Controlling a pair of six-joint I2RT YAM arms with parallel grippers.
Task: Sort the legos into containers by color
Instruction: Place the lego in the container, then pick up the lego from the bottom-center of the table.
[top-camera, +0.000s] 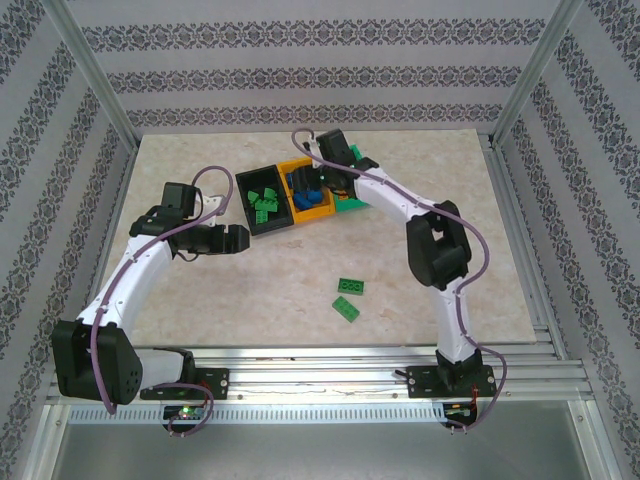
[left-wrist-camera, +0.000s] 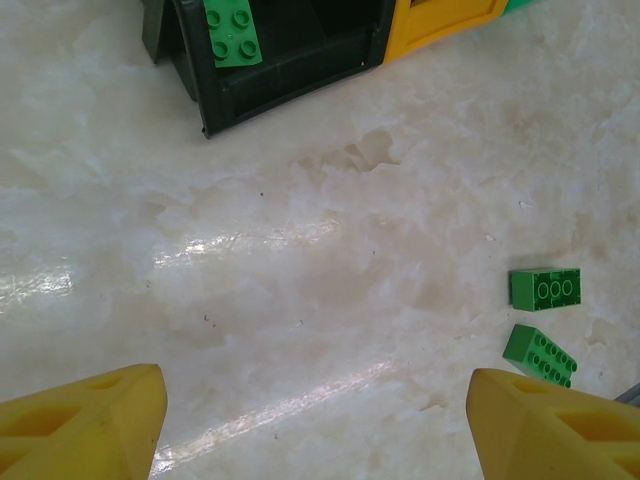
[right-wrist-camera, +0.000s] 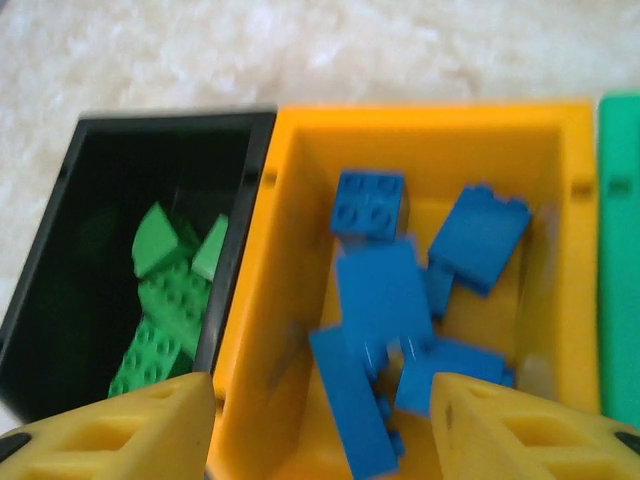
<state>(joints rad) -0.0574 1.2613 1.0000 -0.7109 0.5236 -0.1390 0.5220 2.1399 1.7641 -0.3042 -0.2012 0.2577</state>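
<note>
The containers stand joined in a row toward the back of the table: a black bin (top-camera: 262, 212), an orange bin (top-camera: 310, 205) and a green bin (top-camera: 352, 207). My right gripper (right-wrist-camera: 325, 430) hangs open over the orange bin (right-wrist-camera: 270, 300). Several blue legos (right-wrist-camera: 480, 235) lie in that bin, and one blurred blue brick (right-wrist-camera: 380, 290) lies loose below the fingers, touching neither. The black bin (right-wrist-camera: 255, 190) holds several green legos (right-wrist-camera: 165, 300). Two green legos (top-camera: 350, 287) (top-camera: 347, 309) lie on the table. My left gripper (left-wrist-camera: 318, 420) is open and empty over bare table, left of those two bricks (left-wrist-camera: 545, 288) (left-wrist-camera: 540, 352).
The green bin's edge (right-wrist-camera: 620, 250) lies just right of the orange one. In the left wrist view the black bin (left-wrist-camera: 280, 70) with a green brick (left-wrist-camera: 232, 32) is ahead, with open marble between it and the fingers. Metal rails run along the near table edge (top-camera: 320, 365).
</note>
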